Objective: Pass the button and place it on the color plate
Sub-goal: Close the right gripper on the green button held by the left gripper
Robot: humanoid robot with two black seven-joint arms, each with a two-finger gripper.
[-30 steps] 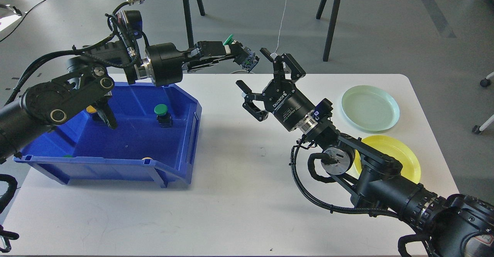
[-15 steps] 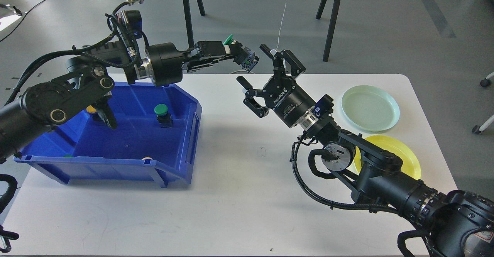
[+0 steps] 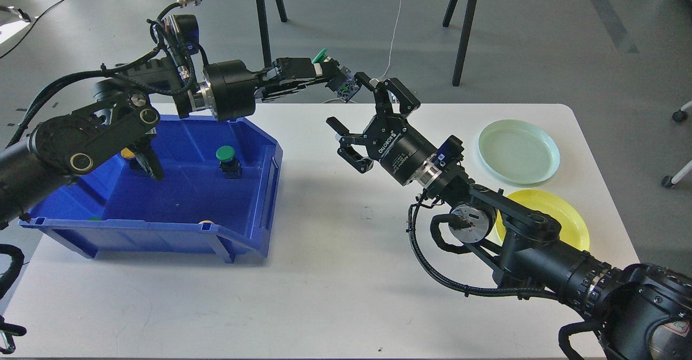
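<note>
My left gripper (image 3: 331, 75) is shut on a green-capped button (image 3: 334, 74) and holds it in the air above the table's back edge, cap up and to the left, black base to the right. My right gripper (image 3: 348, 103) is open, its fingers spread, just right of and below the held button, with the upper finger (image 3: 364, 81) close to the button's base. A pale green plate (image 3: 518, 151) and a yellow plate (image 3: 551, 217) lie at the table's right side, the yellow one partly hidden by my right arm.
A blue bin (image 3: 162, 187) stands on the left of the white table (image 3: 324, 273); it holds another green-capped button (image 3: 227, 160) and bits of yellow and green buttons. Black stand legs (image 3: 465, 25) rise beyond the table.
My right gripper has stayed nearly still, still open. The left arm has stayed nearly still.
</note>
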